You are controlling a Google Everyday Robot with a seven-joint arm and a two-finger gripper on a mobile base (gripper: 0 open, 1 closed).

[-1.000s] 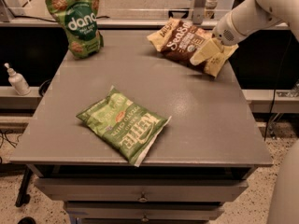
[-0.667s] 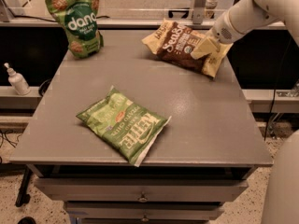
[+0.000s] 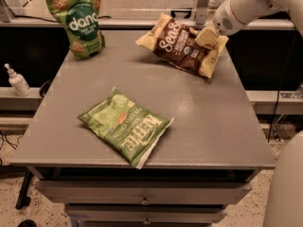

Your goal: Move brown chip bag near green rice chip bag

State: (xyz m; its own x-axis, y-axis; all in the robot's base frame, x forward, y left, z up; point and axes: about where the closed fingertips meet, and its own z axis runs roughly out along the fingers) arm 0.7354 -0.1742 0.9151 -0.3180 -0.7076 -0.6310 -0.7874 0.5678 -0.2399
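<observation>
The brown chip bag (image 3: 182,44), dark brown with cream ends and white "Sea" lettering, hangs tilted just above the table's back right part. My gripper (image 3: 207,38) is shut on its right end, with the white arm coming in from the upper right. The green rice chip bag (image 3: 78,20), a dark green "dana" pouch, stands upright at the table's back left corner, well apart from the brown bag.
A flat light-green Kettle chip bag (image 3: 125,126) lies on the grey table (image 3: 213,126) near its front middle. A white bottle (image 3: 18,82) stands on a ledge left of the table. Drawers (image 3: 142,193) sit under the table's front edge.
My gripper has carried the brown chip bag to the left, toward the green rice chip bag. The two green bags have not moved.
</observation>
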